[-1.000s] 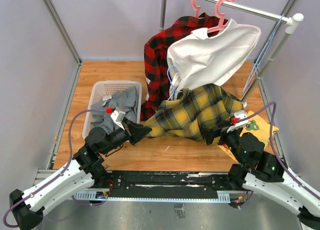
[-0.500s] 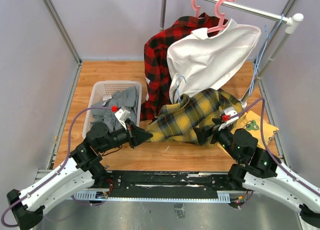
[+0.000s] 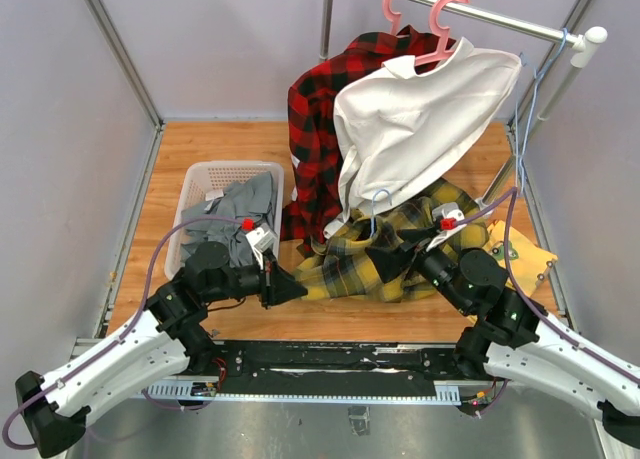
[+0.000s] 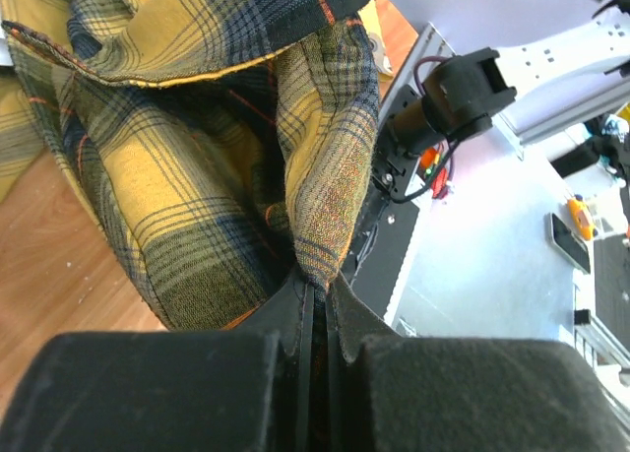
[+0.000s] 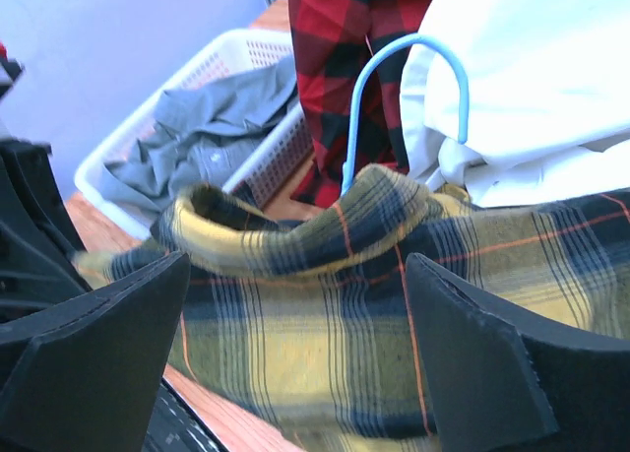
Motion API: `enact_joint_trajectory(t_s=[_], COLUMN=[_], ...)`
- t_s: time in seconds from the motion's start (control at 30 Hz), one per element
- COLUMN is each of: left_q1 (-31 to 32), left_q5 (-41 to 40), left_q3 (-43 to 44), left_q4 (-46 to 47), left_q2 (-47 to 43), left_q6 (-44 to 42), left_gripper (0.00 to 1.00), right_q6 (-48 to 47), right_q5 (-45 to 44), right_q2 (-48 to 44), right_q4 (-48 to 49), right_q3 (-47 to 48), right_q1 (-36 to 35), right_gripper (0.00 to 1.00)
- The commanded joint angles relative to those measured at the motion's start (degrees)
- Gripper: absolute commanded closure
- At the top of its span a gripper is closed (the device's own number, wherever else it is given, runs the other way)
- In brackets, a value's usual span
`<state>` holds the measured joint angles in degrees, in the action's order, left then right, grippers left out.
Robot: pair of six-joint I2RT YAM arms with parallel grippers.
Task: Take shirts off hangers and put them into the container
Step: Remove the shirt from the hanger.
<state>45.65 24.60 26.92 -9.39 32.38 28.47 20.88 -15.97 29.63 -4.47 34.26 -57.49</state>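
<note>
While left tool (image 4: 315,299) grips one yellow shirt (image 4: 197,176) | right tool (image 5: 295,275) released | two pink hangers (image 3: 440,41)

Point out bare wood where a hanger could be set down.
Bare wood lies behind the basket, left of the red shirt; also the front strip between the yellow plaid shirt and the black base rail. Centre and right are crowded with shirts.

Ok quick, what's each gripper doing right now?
Left gripper: shut on the yellow plaid shirt.
Right gripper: open, holding nothing.
</note>
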Motion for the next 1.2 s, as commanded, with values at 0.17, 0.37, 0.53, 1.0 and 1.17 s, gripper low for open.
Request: enact_joint_trajectory(t_s=[0.17, 0.37, 0.53, 1.0, 1.17], left_q1=[0.58, 0.58, 0.58, 0.58, 0.58], left_q5=[10.02, 12.18, 10.49, 12.47, 11.98], left_q3=[1.06, 3.03, 2.25, 1.74, 1.65], left_q4=[0.01, -3.85, -4.32, -3.67, -3.64], left_q2=[-4.16, -3.10, -4.90, -5.88, -6.35], left_q6=[-3.63, -5.16, -4.92, -5.81, -5.86], left_gripper=[0.99, 1.00, 0.99, 0.99, 1.00], right_q6=[10.53, 12.78, 9.89, 9.15, 9.19], right_q5=[-4.97, -4.00, -2.68, -3.24, -3.62], right_q2=[3.08, 8.75, 10.51, 12.04, 11.73], right_q4=[8.02, 6.46, 0.04, 0.29, 0.41], right_q3=[-0.71, 1.56, 4.10, 4.01, 3.60], right_q1=[0.54, 0.53, 0.54, 0.54, 0.54], right_gripper=[0.20, 0.32, 0.51, 0.69, 0.85])
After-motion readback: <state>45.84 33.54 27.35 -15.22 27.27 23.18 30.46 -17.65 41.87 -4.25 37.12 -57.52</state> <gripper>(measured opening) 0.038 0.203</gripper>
